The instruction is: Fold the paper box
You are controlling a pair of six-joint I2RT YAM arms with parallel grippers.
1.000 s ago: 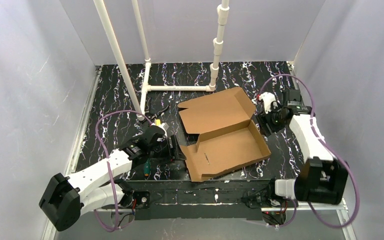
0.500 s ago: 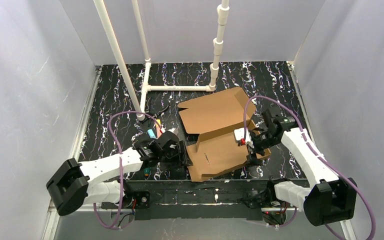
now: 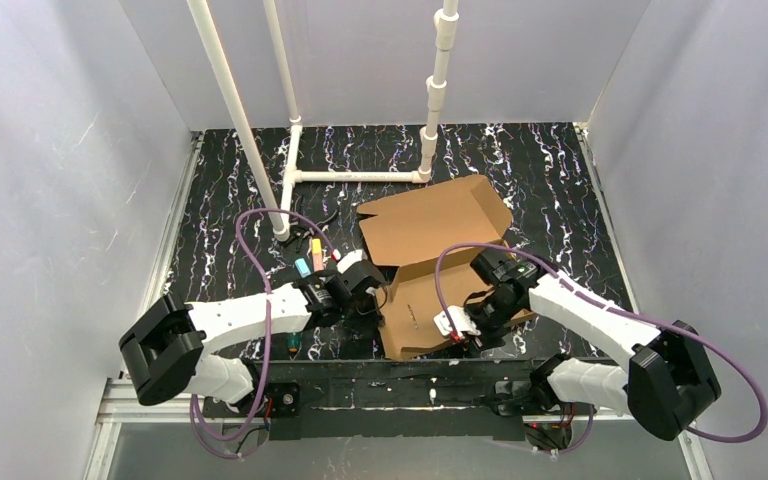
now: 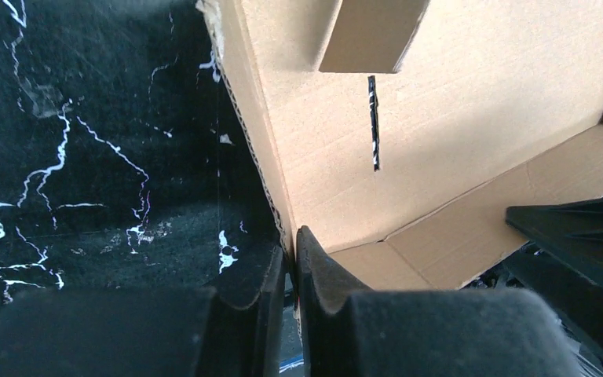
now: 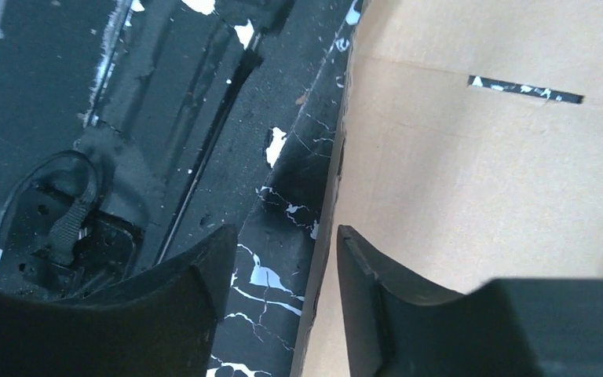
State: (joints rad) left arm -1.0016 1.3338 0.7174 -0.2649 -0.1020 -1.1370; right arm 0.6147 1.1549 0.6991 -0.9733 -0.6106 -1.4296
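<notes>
Cardboard paper box (image 3: 435,215) wall pinched in left claw (image 4: 291,263); right claw (image 5: 286,259) spread apart (astride box edge).

Black, white-veined table (image 3: 240,180) with the brown paper box (image 3: 430,225), a white pipe frame (image 3: 360,176), small coloured items (image 3: 310,258).

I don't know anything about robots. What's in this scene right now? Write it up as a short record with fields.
surface: black table with white streaks
main object: brown paper box, lid flap open toward the back
left gripper: shut on the edge of the box's left wall
right gripper: open, box's near edge between its fingers, one finger over cardboard, one over the table
behind the box: white pipe frame
left of the box: small coloured items, too small to identify
</notes>
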